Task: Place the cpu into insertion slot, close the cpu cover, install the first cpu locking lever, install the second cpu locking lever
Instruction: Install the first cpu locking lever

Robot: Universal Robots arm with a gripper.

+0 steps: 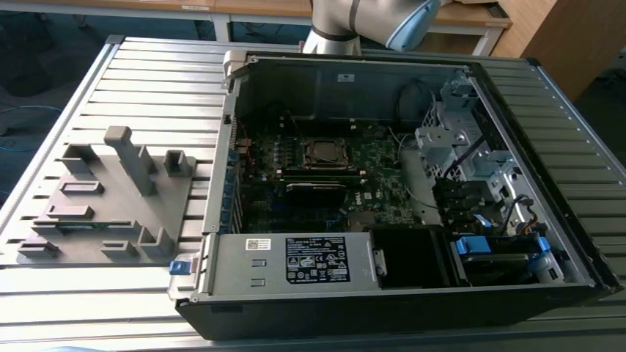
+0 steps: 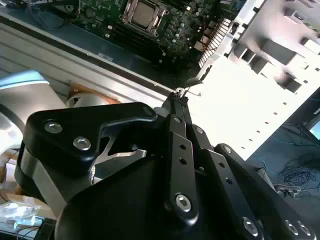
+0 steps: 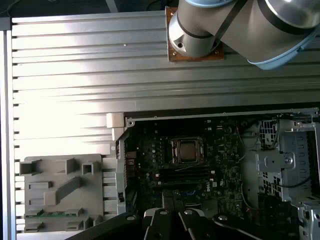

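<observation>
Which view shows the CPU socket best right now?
The first wrist view: it looks straight down on the CPU socket, unobstructed. The exterior view shows it obliquely; the second wrist view shows it slanted.

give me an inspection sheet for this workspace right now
surface: ribbed silver aluminium table carrying an open black computer case
job's things: dull silver square cpu sits in the square black insertion slot; thin silver metal cpu cover appears flat around it; levers too small to tell
clutter: grey moulded plastic fixture tray beside the case
grippers: black end effector raised above the case, away from the slot
cables: thin black wires inside the case; tangled cables on the floor
surroundings: wooden desks beyond the table
</observation>
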